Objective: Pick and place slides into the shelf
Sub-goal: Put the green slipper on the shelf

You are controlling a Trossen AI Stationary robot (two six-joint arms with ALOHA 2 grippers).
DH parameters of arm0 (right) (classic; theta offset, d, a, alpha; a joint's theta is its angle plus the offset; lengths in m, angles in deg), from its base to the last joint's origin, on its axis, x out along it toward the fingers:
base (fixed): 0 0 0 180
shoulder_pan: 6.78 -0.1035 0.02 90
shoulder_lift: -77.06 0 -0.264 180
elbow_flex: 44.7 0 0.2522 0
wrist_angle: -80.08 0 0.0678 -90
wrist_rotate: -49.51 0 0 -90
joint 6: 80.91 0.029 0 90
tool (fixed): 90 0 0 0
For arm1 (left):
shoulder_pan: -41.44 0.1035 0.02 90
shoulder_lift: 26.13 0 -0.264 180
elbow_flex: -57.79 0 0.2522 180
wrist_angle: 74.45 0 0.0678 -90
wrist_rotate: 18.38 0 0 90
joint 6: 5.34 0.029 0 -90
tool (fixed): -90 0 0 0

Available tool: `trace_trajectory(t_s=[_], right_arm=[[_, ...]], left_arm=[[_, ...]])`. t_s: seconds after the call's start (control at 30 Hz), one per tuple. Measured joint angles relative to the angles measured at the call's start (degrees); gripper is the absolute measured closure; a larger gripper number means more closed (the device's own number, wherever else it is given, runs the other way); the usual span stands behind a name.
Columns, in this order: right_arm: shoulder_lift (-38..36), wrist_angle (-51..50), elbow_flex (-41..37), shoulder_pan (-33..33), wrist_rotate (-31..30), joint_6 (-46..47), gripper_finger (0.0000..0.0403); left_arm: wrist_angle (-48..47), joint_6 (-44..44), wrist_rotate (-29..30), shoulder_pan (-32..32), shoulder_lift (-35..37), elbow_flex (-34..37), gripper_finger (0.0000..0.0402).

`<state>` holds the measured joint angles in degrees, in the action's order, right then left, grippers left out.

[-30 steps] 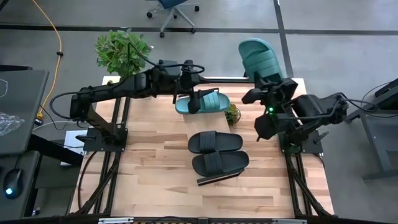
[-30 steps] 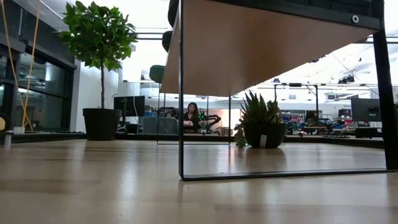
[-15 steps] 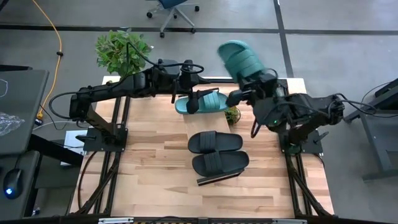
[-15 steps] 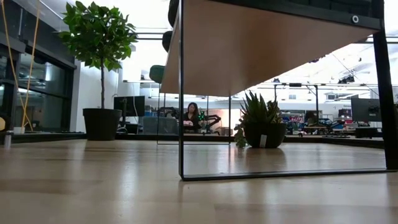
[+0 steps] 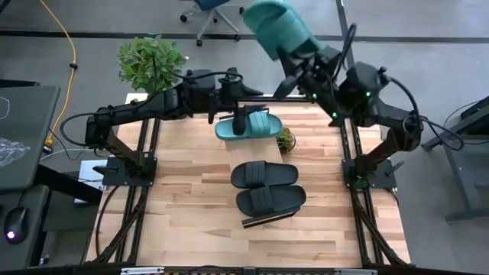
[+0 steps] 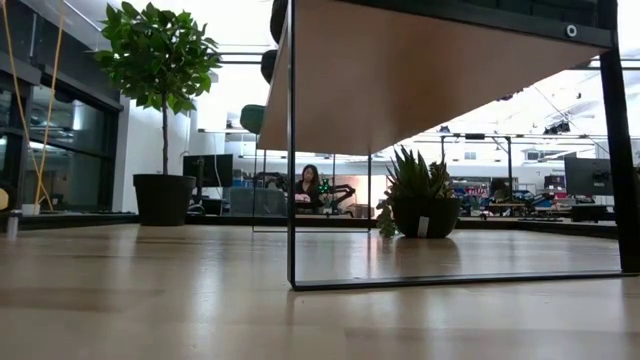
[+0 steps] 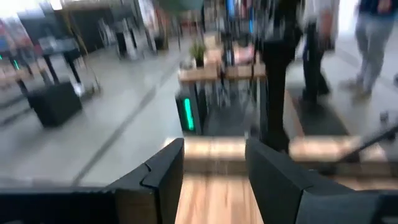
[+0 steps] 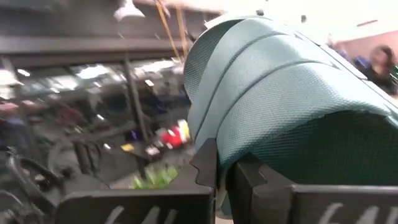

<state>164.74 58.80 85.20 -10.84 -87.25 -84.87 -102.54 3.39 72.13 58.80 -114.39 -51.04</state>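
My right gripper (image 5: 299, 55) is raised high over the table's far edge, shut on a teal slide (image 5: 276, 24) whose ribbed strap (image 8: 280, 93) fills the right wrist view. The second teal slide (image 5: 252, 127) lies sole-down on the far end of the light-wood shelf (image 5: 237, 151). Two black slides (image 5: 264, 174) (image 5: 270, 200) lie side by side on its near end. My left gripper (image 5: 240, 121) hangs open over the resting teal slide, and its fingers (image 7: 163, 177) show nothing between them. The low view shows the shelf's underside (image 6: 430, 80) and its dark frame (image 6: 291, 150), with the tabletop, plants and room beyond. My right gripper pinches the teal slide between its two fingers (image 8: 205, 163), at the end nearest the wrist (image 8: 226, 148). The fingers themselves cover the exact spot. The slide is lifted clear, high above the table, and reaches away from the fingers toward the far left.
A small potted plant (image 5: 285, 140) stands on the table just right of the shelf. A bigger plant (image 5: 150, 63) sits at the far left corner. Bare tabletop (image 5: 183, 198) lies left of the shelf. Beyond the table, a person (image 6: 308, 186) sits in the room.
My right arm has swung up and toward the far edge and the table's left. It has carried the teal slide from beside the far right corner to high above the far edge. The slide has turned about in the hold.
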Motion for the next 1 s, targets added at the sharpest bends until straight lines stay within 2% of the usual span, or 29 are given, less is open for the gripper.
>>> trace_trajectory(t_s=[0.17,0.33,0.57,0.73,0.87,1.0], right_arm=[[0.0,8.41,0.0,5.14,13.97,-2.34,0.0403],[0.0,16.59,0.0,9.87,33.69,-0.24,0.0403],[0.11,22.57,0.02,15.0,53.59,7.45,0.0403],[0.43,26.7,0.07,20.19,64.62,15.66,0.0403],[1.56,29.41,0.04,25.83,70.24,22.89,0.0403],[2.46,30.92,-0.35,28.78,72.21,25.95,0.0403]], left_arm=[[14.16,0.36,0.43,0.2,0.0,0.0,0.0243],[27.21,1.47,3.57,1.23,-0.67,-0.14,0.0243],[32.11,2.03,11.47,2.74,-1.65,-0.07,0.0243],[32.34,6.24,9.77,4.56,-2.43,0.0,0.0243],[31.57,6.36,8.86,6.19,-2.4,0.0,0.0243],[30.49,5.95,7.44,7.75,-2.4,0.0,0.0243]])
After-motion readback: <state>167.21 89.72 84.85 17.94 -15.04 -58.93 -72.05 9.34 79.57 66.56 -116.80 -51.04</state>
